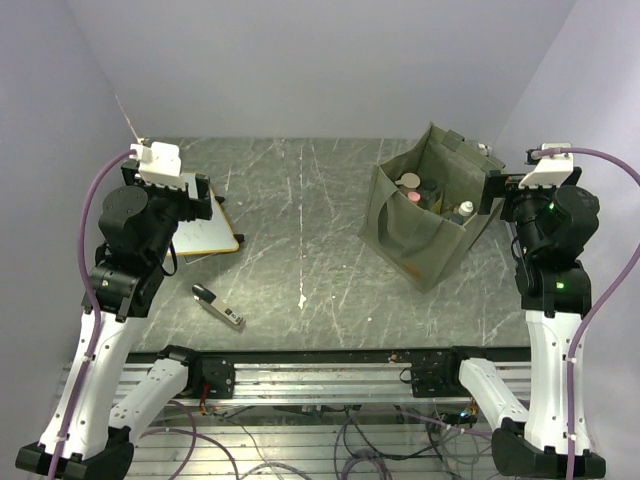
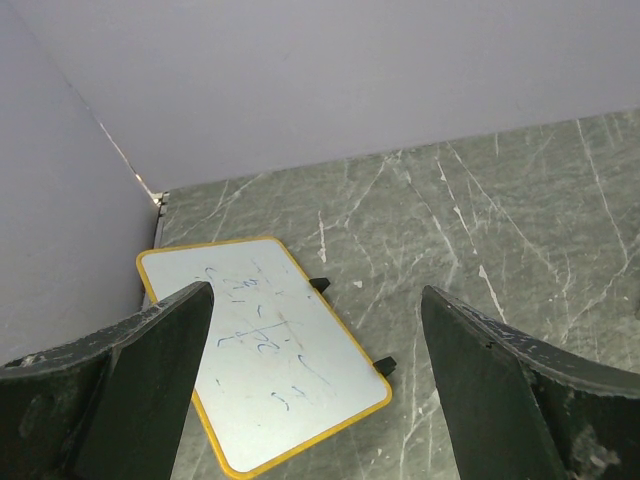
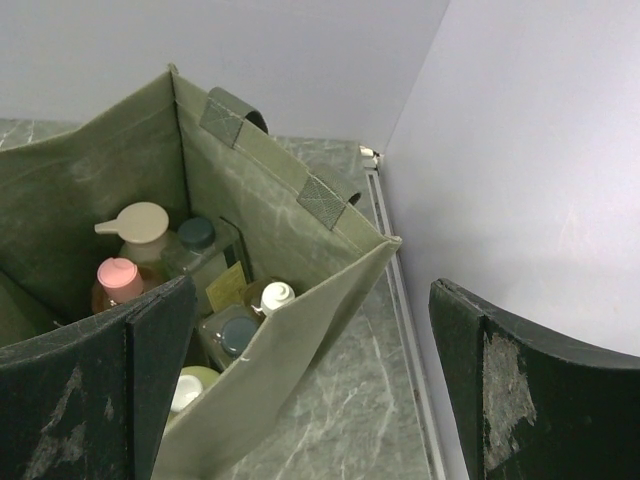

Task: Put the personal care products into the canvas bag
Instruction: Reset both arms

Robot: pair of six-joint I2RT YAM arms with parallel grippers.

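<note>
— What lies on the scratched grey worktop?
— At left, a white board with a yellow edge, flat, with faint blue scribbles on its face.
— And nearer the front edge?
— A slim black-and-silver gadget, lying at a slant, apart from the board.

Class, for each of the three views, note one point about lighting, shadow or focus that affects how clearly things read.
Top external: even, soft light; the table shows pale scratches, little glare. Left wrist: the white board is sharp, the left gripper dark and close. Right wrist: the canvas bag is shaded inside, yet the bottle caps read clearly.
</note>
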